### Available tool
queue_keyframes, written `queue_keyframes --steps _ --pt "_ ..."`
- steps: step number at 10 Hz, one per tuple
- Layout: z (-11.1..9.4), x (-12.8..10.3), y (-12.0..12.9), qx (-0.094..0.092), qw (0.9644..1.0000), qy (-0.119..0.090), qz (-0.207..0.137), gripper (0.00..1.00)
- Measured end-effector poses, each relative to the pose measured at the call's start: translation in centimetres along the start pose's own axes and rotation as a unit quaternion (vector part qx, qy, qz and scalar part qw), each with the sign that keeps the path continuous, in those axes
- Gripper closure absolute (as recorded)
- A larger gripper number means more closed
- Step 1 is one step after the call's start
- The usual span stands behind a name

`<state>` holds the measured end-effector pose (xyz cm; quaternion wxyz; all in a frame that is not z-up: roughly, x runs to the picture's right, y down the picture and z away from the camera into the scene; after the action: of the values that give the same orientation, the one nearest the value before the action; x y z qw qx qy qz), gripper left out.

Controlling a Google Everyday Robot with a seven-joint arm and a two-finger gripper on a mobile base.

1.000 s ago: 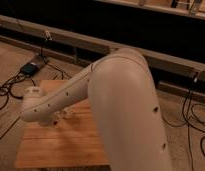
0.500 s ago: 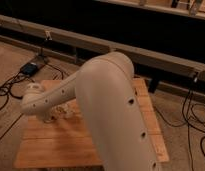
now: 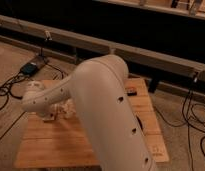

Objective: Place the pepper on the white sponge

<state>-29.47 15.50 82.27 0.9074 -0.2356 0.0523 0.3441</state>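
My cream-white arm (image 3: pixel 103 107) reaches across the wooden table (image 3: pixel 61 145) and hides most of its middle. Its wrist (image 3: pixel 35 97) ends over the table's left side. The gripper (image 3: pixel 60 111) hangs just below and to the right of the wrist, low over the boards, as a pale shape. The pepper is hidden or out of view. The white sponge cannot be picked out; the arm and gripper cover that area.
A flat dark item with an orange mark (image 3: pixel 131 91) lies on the table's far right. A dark curved edge (image 3: pixel 140 123) shows right of the arm. Cables and a power box (image 3: pixel 30 67) lie on the floor to the left, and more cables (image 3: pixel 193 120) to the right.
The elbow has swung left, uncovering the table's right side and the flat dark item. The wrist and gripper have stayed over the table's left side.
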Motion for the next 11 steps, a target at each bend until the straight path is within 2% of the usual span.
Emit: queue_keyframes --steps 2,9,10,11 --pt "0.6 -0.5 0.1 -0.003 1.0 -0.001 0.001 0.98" --pt "2.2 -1.4 -1.6 0.009 0.9998 -0.001 0.015 0.29" --pt "2.4 -1.4 -1.7 0.009 0.9998 0.0 0.017 0.22" --pt "2.5 -1.3 -1.8 0.009 0.9998 0.002 0.018 0.2"
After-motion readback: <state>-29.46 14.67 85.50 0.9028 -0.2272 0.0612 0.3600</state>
